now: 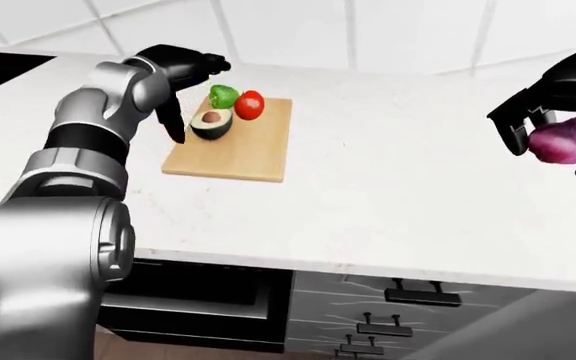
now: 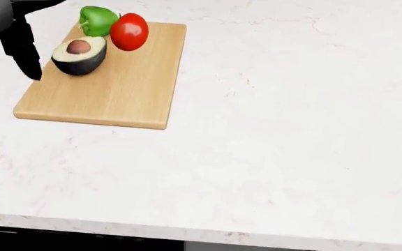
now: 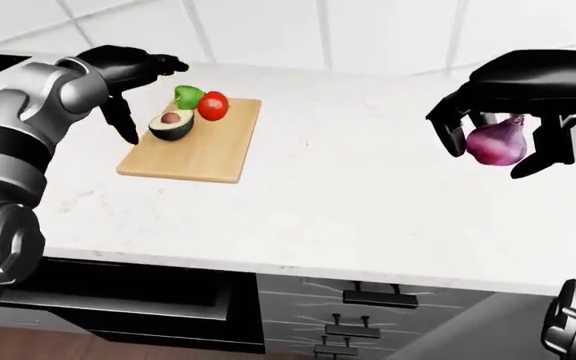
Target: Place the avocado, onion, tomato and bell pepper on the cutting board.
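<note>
- Wooden cutting board (image 2: 117, 89) near the counter's (image 2: 292, 157) far left corner already carries my halved avocado (image 2: 80, 55), glossy tomato (image 2: 129, 31) and green bell pepper (image 2: 96, 20), bunched at its far end.
- Purple onion (image 3: 495, 142) is what's left, clamped in my right hand (image 3: 508, 97) above the counter's right edge.
- Left hand (image 3: 128, 75) hangs spread open beside the avocado.

I'm working in a kitchen: pale marble worktop (image 1: 388, 195), white tiled wall (image 1: 368, 34), grey drawers (image 1: 408, 315) with dark handles and an oven (image 1: 198, 300) beneath.
</note>
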Robot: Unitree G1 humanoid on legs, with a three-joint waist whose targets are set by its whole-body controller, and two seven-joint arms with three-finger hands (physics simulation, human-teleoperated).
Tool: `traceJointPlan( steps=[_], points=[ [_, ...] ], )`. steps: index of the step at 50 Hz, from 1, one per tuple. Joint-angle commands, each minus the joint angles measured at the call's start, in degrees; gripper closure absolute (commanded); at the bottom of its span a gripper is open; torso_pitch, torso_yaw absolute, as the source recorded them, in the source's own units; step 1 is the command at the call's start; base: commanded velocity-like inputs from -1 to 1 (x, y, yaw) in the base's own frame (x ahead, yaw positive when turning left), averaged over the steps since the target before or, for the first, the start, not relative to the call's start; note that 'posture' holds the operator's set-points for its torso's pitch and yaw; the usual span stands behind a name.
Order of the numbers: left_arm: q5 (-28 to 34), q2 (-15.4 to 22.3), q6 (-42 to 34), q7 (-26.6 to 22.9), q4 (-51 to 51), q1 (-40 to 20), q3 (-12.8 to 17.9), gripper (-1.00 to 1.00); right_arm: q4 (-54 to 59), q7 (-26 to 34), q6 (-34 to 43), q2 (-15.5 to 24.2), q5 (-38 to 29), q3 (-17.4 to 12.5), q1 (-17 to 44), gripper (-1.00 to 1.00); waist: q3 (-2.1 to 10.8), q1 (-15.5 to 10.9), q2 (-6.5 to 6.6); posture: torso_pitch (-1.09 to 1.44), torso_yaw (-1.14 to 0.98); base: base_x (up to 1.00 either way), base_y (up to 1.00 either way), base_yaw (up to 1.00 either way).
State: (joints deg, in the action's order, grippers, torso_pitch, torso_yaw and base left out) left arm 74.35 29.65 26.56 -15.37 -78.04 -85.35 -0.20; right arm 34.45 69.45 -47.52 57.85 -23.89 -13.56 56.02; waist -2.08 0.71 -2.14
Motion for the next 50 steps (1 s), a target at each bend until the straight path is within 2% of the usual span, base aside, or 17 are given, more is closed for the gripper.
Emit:
traceJointPlan(
  steps=[1,5,14,25,31,39,41,48,50],
  points=[
    [-1.27,1.33,0.85,0.43,2.77,-3.29,0.75,-0.88,-1.26,-0.85,0.54,0.90,0.96,-1.05,2.72,1.00,1.82,-0.02,-0.16,0.00,0.00,0.00,0.00,0.00],
    [-2.20,2.90,2.04,-0.55,3.84,-4.14,1.11,-1.00,-0.56,-1.68,0.29,-0.22,0.14,-0.47,4.19,1.00,1.73,0.03,0.01,0.00,0.00,0.00,0.00,0.00],
    [-5.39,7.97,3.93,-2.61,7.12,-3.11,2.65,-1.00,5.25,-6.71,-0.53,-5.84,-4.72,2.93,13.72,1.00,1.54,0.27,1.00,0.00,0.00,0.00,0.00,0.00],
    [-10.80,12.40,5.52,-6.09,12.47,1.68,4.66,-1.00,18.90,-20.11,-2.29,-15.13,-14.67,7.53,26.81,1.00,1.18,0.30,2.20,0.00,0.00,0.00,0.00,0.00],
    [-14.02,15.02,6.27,-8.25,16.37,4.97,6.04,-1.00,23.80,-26.00,-2.74,-20.98,-19.20,9.90,31.35,1.00,1.02,0.38,2.74,0.00,0.00,0.00,0.00,0.00],
    [-17.30,16.19,6.32,-9.29,18.89,7.71,6.87,-1.00,32.35,-37.09,-1.71,-29.14,-26.36,13.22,37.41,1.00,0.86,0.38,3.58,0.00,0.00,0.00,0.00,0.00],
    [-17.95,16.54,6.41,-9.40,19.65,8.81,7.06,-1.00,34.16,-41.24,-2.23,-31.21,-28.81,14.47,38.69,1.00,0.88,0.37,3.80,0.00,0.00,0.00,0.00,0.00],
    [-20.20,17.67,6.48,-10.79,21.84,10.70,7.74,-1.00,38.04,-48.17,0.66,-38.03,-33.35,16.03,39.90,1.00,0.79,0.35,4.37,0.00,0.00,0.00,0.00,0.00],
    [-20.87,18.16,6.51,-11.57,22.93,11.58,8.00,-1.00,38.70,-49.61,0.90,-38.93,-34.50,16.27,39.96,1.00,0.82,0.37,4.46,0.00,0.00,0.00,0.00,0.00]
  ],
)
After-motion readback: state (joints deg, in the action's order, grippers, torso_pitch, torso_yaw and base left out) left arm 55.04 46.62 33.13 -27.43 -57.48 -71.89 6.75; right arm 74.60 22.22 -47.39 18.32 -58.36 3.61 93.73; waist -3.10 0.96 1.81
